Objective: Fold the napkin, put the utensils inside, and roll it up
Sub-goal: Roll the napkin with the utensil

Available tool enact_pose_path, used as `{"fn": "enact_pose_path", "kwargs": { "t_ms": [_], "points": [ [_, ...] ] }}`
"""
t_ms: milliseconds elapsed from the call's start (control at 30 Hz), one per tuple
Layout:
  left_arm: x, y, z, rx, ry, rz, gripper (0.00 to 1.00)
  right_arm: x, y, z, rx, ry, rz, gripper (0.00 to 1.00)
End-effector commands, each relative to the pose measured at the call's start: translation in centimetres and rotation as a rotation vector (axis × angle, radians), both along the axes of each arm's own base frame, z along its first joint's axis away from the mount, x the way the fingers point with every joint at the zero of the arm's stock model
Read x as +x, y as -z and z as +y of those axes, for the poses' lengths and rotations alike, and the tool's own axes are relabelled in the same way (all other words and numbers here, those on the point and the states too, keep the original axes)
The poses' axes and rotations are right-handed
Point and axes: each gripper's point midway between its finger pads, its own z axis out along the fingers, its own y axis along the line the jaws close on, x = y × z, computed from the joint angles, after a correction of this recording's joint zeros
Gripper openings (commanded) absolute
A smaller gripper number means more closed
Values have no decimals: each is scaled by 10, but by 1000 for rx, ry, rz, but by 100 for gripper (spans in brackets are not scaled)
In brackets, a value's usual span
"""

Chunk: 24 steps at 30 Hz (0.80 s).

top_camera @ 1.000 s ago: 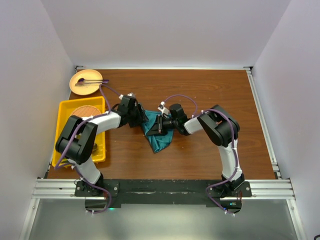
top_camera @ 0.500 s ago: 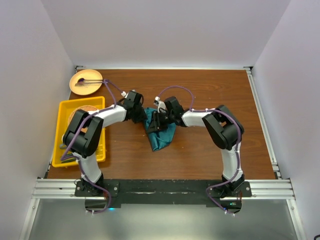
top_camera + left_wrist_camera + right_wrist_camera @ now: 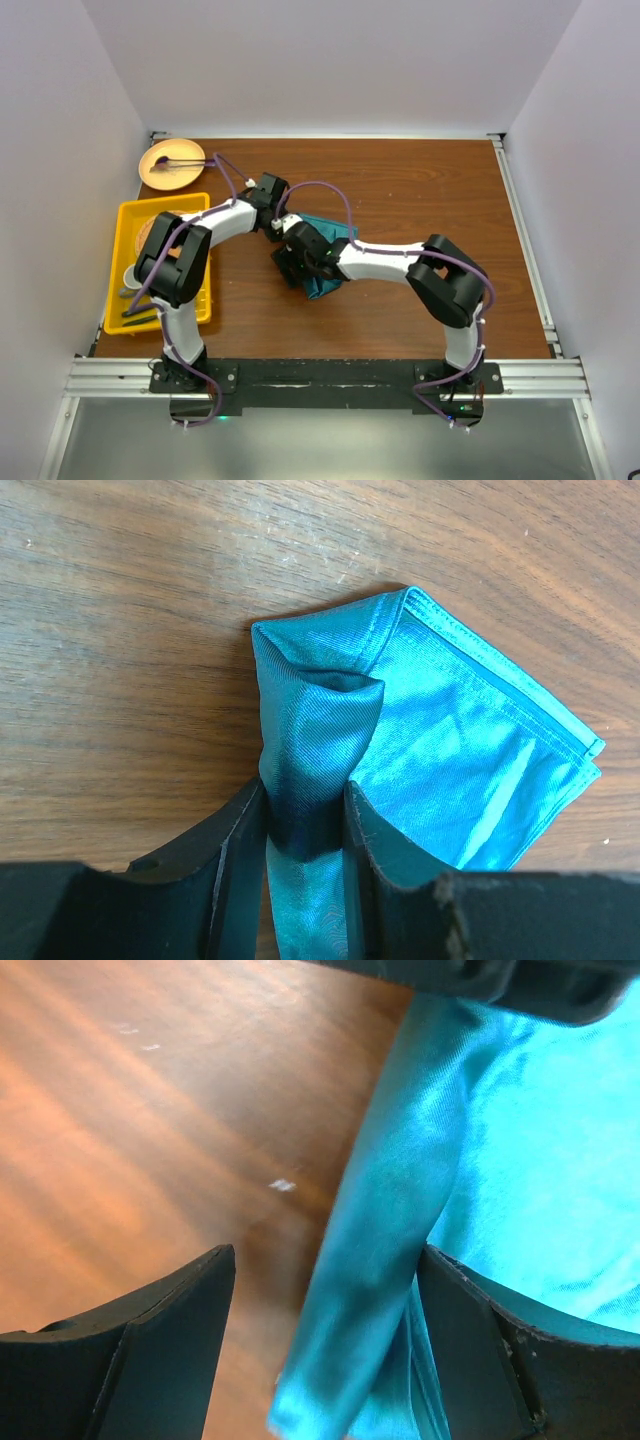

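The teal napkin (image 3: pixel 322 287) lies bunched in the middle of the wooden table. In the left wrist view the napkin (image 3: pixel 470 750) shows a flat, hemmed corner with a gathered fold beside it. My left gripper (image 3: pixel 305 795) is shut on that fold, and from above the left gripper (image 3: pixel 278 222) sits at the napkin's far left edge. My right gripper (image 3: pixel 325 1255) is open, with its jaws either side of a loose rolled edge of the napkin (image 3: pixel 520 1140) and not pinching it. Seen from above, the right gripper (image 3: pixel 291 263) is just in front of the left one. The utensils are in view from above.
A yellow tray (image 3: pixel 203 300) stands at the table's left edge with a tan round thing (image 3: pixel 152 228) and dark items in it. Behind it is a round wooden plate (image 3: pixel 172 168) holding a thin stick with a purple end (image 3: pixel 163 160). White walls close in the table.
My right gripper has let go of the napkin, opened and turned in place. The left gripper has closed on a fold, and the cloth now lies more bunched.
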Motion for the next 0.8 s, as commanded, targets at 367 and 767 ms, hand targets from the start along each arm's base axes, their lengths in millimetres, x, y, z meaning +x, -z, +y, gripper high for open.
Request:
{"fn": "enact_pose_path", "kwargs": {
  "t_ms": [367,767],
  "points": [
    [-57,44,21,84,24,225,0,34,48,-17,-150,173,-110,11],
    [-11,-17,21,25,152,-112,73,-13,59,-2,391,84,480,0]
  ]
}}
